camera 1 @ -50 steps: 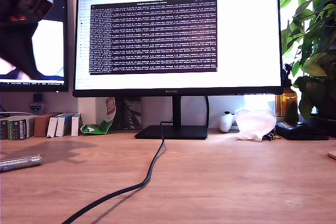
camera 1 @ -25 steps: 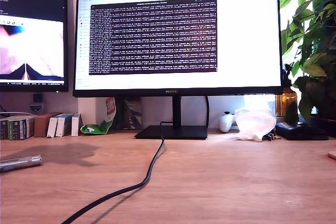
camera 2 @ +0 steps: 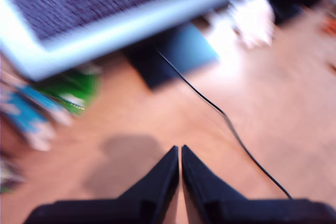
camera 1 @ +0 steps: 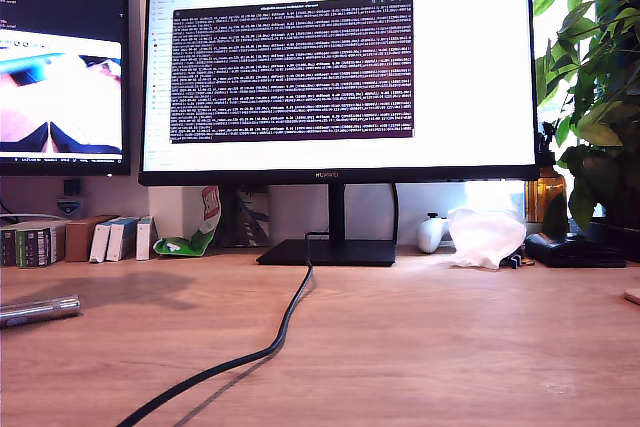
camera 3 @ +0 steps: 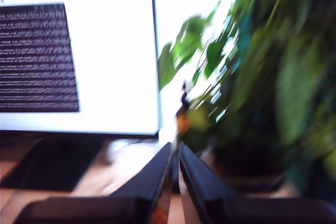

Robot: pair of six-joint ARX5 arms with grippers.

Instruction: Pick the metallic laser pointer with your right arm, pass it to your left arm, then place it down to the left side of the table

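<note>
Your metallic laser pointer (camera 1: 40, 310) lies flat on the table (camera 1: 420, 347). My first gripper (camera 2: 180, 153) and my second gripper (camera 3: 175, 150) are both pressed together, empty. Neither wrist view shows the pointer, so which is nearer is unclear.

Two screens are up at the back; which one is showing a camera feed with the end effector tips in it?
The smaller monitor at the exterior view's left. Its picture shows two dark pointed tips, while the big central monitor shows a terminal window of text.

Silver laser pointer (camera 1: 38, 310), light-brown wood-grain table (camera 1: 420, 337), black cable (camera 1: 268, 347), green plant (camera 1: 595, 77)
</note>
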